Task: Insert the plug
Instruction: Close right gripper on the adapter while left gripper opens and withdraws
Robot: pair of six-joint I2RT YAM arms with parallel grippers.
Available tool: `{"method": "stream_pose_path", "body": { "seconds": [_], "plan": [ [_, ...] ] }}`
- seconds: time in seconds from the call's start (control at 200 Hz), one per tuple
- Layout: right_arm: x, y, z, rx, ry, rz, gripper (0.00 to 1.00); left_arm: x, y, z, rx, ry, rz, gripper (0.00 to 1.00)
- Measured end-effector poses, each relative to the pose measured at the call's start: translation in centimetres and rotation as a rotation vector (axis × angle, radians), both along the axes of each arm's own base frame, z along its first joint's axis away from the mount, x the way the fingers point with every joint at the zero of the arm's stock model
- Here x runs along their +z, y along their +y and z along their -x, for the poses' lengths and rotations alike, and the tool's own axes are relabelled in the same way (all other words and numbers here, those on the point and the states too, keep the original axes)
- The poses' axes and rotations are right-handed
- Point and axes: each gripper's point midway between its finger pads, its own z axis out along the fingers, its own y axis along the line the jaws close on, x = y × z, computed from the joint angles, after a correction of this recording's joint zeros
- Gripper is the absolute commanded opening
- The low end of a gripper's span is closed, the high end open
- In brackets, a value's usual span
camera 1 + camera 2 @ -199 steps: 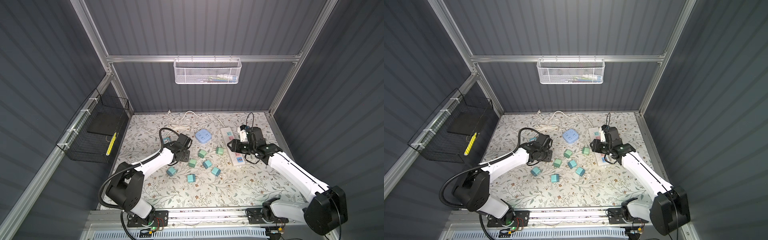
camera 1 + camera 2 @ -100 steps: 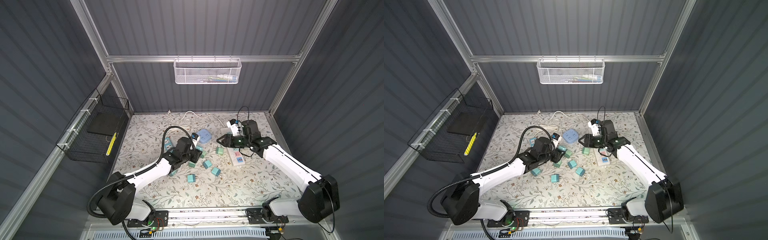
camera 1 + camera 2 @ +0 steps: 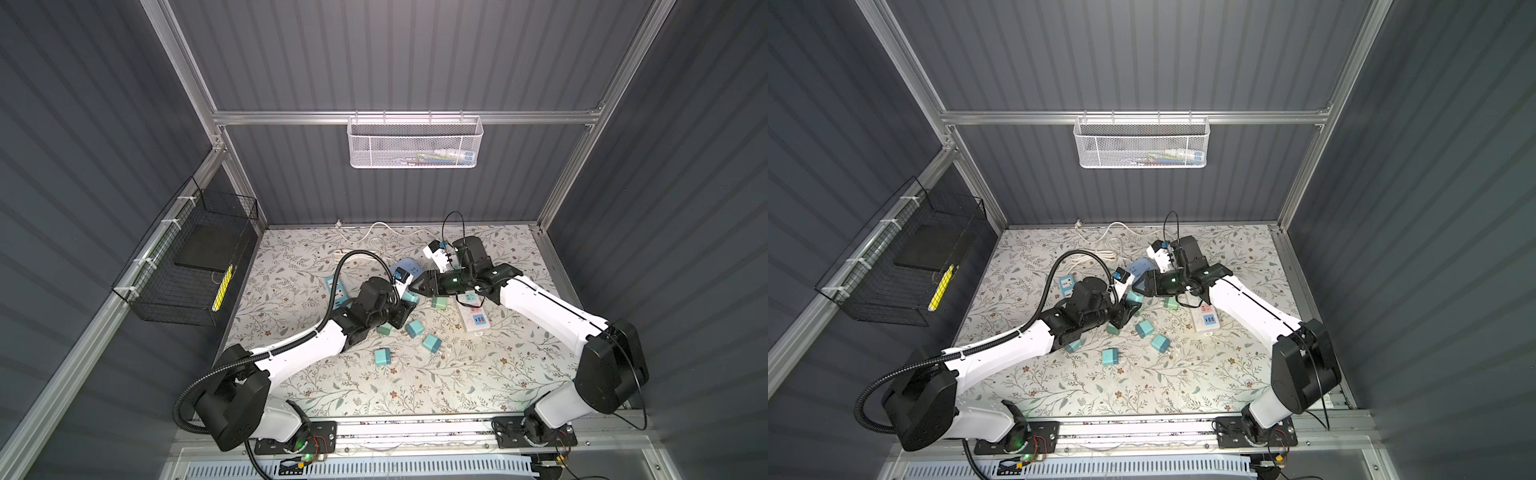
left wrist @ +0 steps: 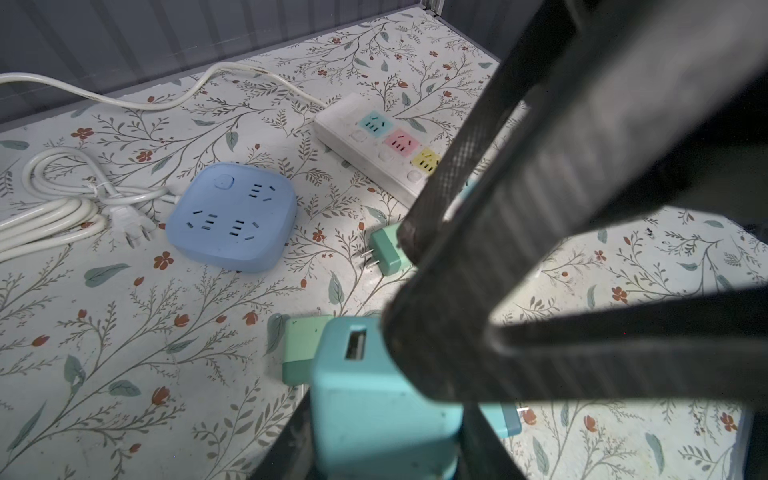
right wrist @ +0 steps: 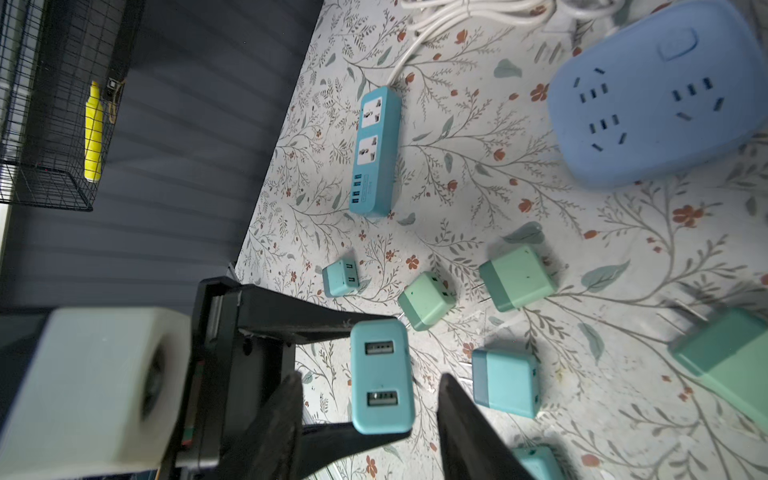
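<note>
Near us, low in a top view, a few loose chargers [image 3: 382, 356] lie on the flowery mat [image 3: 415, 395].

A bit farther, in the middle of the picture, the two arms meet. The left gripper [image 4: 386, 453] is squeezed tight on a teal USB charger [image 5: 382, 376], with one finger on each short end. It seems to be lifted off the mat. That is the plug we want to push in. The right gripper [image 4: 405, 286] has its fingers spread apart. In the right wrist view they sit on both sides of the charger with a gap, so they are not touching it.

We think the charger is small and light. It is hard plastic, so it will not squash. Its sides look smooth, though, and may slip. We would hold it by the flat sides of its body. We would keep away from the metal pins, since thin pins may bend. We cannot see its pins here.

Farther back sit the blue square power strip [image 4: 232, 216], the white power strip [image 4: 386, 145] with coloured sockets, and the teal power strip [image 5: 376, 149]. At the far edge lies the white cord [image 4: 62, 208].
</note>
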Motion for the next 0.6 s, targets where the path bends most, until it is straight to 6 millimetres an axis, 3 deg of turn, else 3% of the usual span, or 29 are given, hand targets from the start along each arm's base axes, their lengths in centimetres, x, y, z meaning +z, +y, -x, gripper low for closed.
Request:
{"method": "stream_pose_path", "body": {
  "seconds": [0.6],
  "plan": [
    [-2.5,1.7,0.8,0.038,0.066,0.019,0.41,0.4,0.0,0.0,-0.011,-0.021,-0.006,0.26]
  ]
}}
